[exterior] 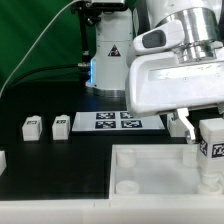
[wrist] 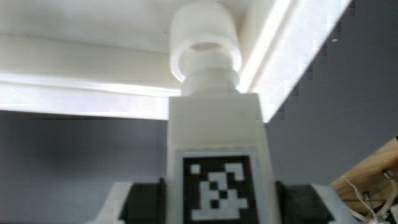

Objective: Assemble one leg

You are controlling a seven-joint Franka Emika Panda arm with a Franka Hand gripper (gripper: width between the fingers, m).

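Holding leg (exterior: 212,140) upright over panel (exterior: 90,185) at the exterior view's right, pincer (wrist: 214,205) clamped on its tagged body, probably to push its tip down in.

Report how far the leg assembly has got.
Done: the gripper has one leg clamped. In hand: it holds that leg upright at the white panel, on the exterior view's right. Left: seating it in the panel; whether it is in yet, I cannot tell. At least three spare legs lie on the table.
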